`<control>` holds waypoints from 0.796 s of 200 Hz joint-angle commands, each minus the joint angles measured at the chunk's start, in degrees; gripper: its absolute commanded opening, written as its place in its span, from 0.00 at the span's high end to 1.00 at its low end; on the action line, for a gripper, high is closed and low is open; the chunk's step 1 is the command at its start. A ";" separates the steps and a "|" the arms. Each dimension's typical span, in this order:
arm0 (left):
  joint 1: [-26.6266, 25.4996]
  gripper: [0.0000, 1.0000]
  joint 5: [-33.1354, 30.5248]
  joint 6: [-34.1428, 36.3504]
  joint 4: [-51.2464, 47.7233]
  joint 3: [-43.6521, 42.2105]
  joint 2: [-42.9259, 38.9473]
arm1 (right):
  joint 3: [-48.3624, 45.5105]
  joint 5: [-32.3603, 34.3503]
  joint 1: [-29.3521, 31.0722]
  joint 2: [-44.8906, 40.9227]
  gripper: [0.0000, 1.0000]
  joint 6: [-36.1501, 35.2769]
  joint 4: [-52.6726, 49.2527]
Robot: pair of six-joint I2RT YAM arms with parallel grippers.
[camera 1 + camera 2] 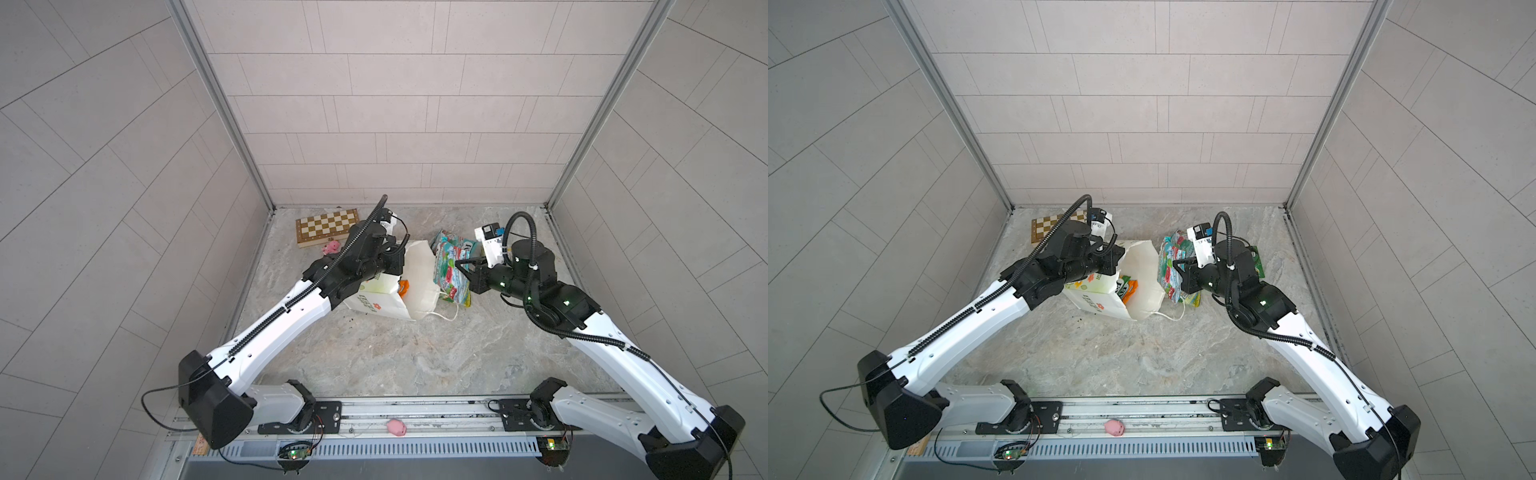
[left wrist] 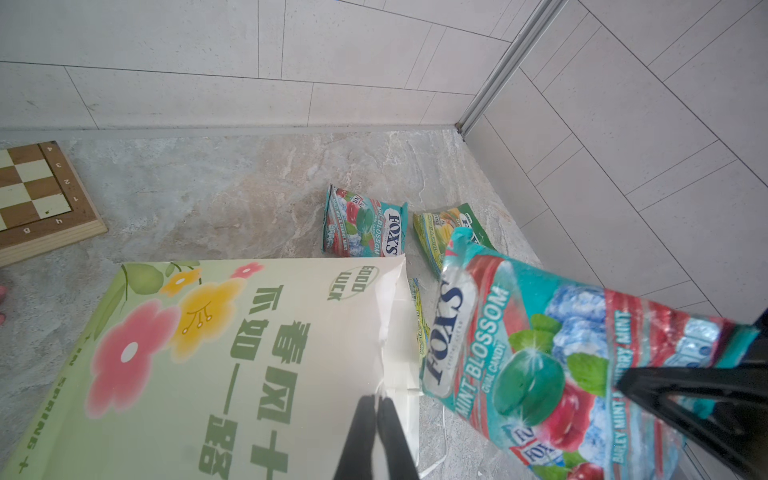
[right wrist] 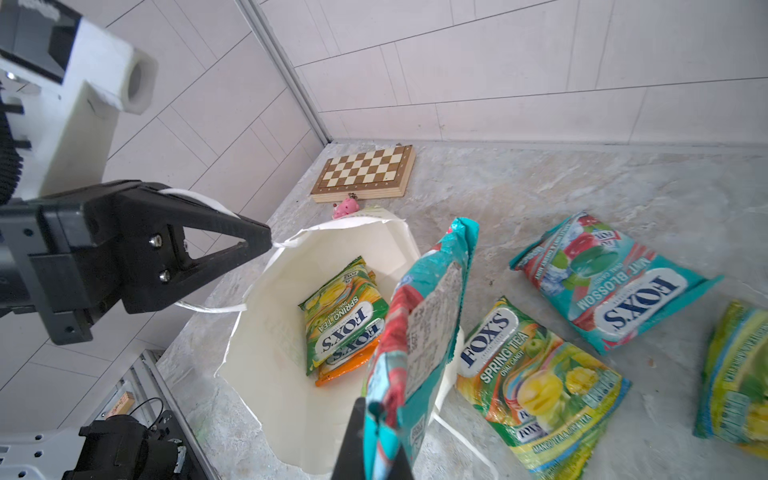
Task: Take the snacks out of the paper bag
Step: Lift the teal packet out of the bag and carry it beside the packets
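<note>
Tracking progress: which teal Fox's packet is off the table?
The held teal packet, pinched in the right gripper beside the paper bag; the other teal packet lies flat.

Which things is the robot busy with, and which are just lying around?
For the job:
paper bag, left gripper pinching its rim; teal packet in the right gripper; green packet and orange packet inside the bag; another teal packet and two green packets on the table.

Just lying about:
chessboard; pink pig beside it; another pink pig on the front rail.
</note>
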 commanded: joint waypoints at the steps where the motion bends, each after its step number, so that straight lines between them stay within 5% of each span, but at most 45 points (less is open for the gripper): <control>1: -0.01 1.00 -0.34 0.01 -0.44 0.22 -0.61 | 2.03 -0.89 -3.59 -1.85 1.00 -2.31 -3.92; 77: -0.02 1.00 0.18 0.10 -0.44 0.50 -0.88 | 1.34 -4.70 -19.12 -0.92 1.00 -8.03 -17.29; 159: -0.10 1.00 0.28 0.28 -0.53 0.67 -1.18 | 0.59 -5.97 -23.23 7.41 1.00 -12.60 -22.27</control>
